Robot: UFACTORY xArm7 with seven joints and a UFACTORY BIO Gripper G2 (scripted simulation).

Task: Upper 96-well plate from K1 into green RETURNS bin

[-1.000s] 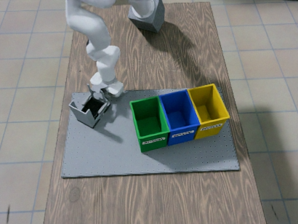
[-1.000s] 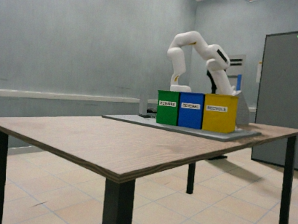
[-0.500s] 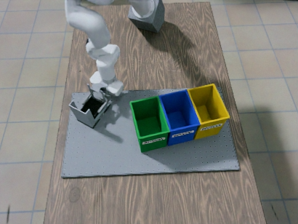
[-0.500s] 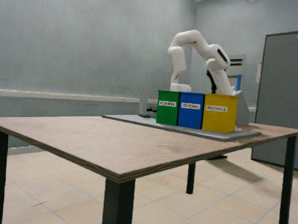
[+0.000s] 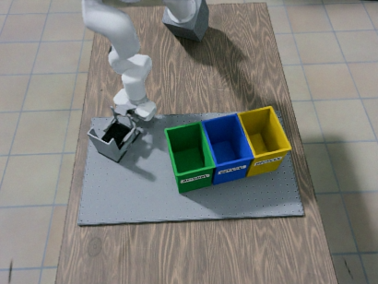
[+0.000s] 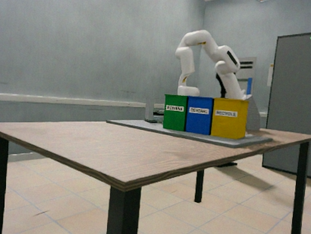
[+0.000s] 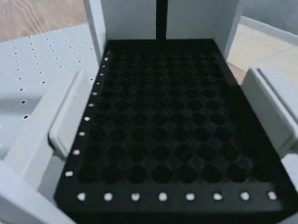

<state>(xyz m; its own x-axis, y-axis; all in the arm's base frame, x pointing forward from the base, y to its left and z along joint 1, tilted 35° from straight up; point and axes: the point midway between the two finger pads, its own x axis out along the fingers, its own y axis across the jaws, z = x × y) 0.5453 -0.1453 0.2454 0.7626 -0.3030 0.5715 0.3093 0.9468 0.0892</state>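
The upper plate, black with rows of round wells, lies level between the walls of the grey rack K1. My gripper is shut on its two long sides; the plate seems slightly raised inside the rack. The lower plate is hidden beneath it. The green bin with the RETURNS label stands upright to the right of the rack in the top view, open at the top, its visible inside empty.
The blue bin and the yellow bin stand upright beside the green one, close together in a row. Rack and bins stand on a grey perforated mat on the wooden table.
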